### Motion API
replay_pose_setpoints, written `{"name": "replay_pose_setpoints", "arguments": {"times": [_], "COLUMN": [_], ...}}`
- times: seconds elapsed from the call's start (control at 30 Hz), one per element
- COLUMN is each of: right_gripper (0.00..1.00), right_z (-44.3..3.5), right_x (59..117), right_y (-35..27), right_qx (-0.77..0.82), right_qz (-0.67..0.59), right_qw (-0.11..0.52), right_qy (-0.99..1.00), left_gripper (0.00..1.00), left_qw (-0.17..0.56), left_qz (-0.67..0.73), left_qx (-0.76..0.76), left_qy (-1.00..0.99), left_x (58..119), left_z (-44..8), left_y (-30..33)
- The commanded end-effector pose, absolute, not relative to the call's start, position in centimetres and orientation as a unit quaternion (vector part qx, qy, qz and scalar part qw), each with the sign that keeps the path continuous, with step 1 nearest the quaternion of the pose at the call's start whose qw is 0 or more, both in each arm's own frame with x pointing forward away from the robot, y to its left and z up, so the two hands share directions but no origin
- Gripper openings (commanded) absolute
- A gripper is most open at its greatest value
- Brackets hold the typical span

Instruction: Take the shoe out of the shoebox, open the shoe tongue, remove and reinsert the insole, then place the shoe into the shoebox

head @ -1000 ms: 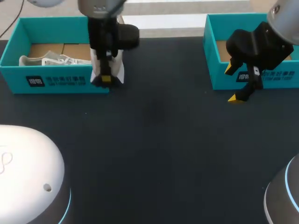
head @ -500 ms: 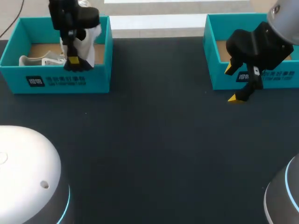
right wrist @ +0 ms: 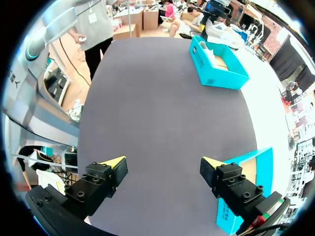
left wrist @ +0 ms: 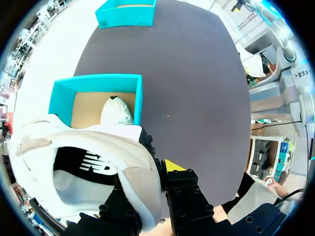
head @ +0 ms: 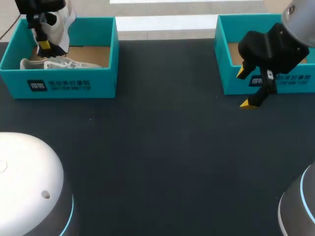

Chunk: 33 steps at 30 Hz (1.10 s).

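My left gripper [head: 43, 37] hangs over the far left end of the teal left shoebox [head: 64, 84], shut on a white shoe [head: 63, 23]. In the left wrist view the held shoe [left wrist: 98, 157] fills the space at the gripper [left wrist: 160, 172], whose fingers pinch the shoe's heel collar; the dark lining shows. Beneath it lies the shoebox [left wrist: 93, 81] with a second white shoe [left wrist: 116, 109] inside, also seen as a second white shoe [head: 59, 64] from the head camera. My right gripper [head: 245, 88] stands open and empty before the right box.
A second teal box [head: 268, 83] sits at the table's far right, beside my right gripper [right wrist: 162, 162]. The dark tabletop [head: 162, 142] stretches between the boxes. White rounded arm bases [head: 29, 182] stand at the near corners.
My left gripper has carried the shoe from the left box's front right corner leftward and back, up over the box's far left end. The right arm has stayed put.
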State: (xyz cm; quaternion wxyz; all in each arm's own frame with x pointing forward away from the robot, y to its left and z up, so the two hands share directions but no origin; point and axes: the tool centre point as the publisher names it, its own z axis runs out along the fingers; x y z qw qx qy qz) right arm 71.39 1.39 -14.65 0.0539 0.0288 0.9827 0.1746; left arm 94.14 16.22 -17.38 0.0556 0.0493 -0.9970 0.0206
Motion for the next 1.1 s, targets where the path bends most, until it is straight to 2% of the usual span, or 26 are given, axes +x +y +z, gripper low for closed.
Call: {"name": "replay_pose_setpoints", "arguments": {"times": [0.03, 0.5, 1.1], "right_gripper": [1.0, 1.0, 1.0], "right_z": [-14.7, -14.7, -14.7], "right_x": [71.6, 71.6, 71.6], "right_y": [1.5, 1.5, 1.5], "right_qx": [0.03, 0.03, 0.03], "right_qz": [0.172, 0.172, 0.172], "right_qw": [0.053, 0.053, 0.053], "right_qy": [0.983, 0.983, 0.983], "left_gripper": [0.0, 0.0, 0.0], "left_qw": [0.057, 0.036, 0.036], "left_qz": [0.014, -0.028, -0.028], "left_qx": [0.044, 0.039, 0.039], "left_qy": [-0.997, -0.998, -0.998], "left_x": [96.1, 102.6, 102.6], "left_z": [-17.4, -17.1, -17.1], "left_y": [18.2, 24.0, 24.0]}}
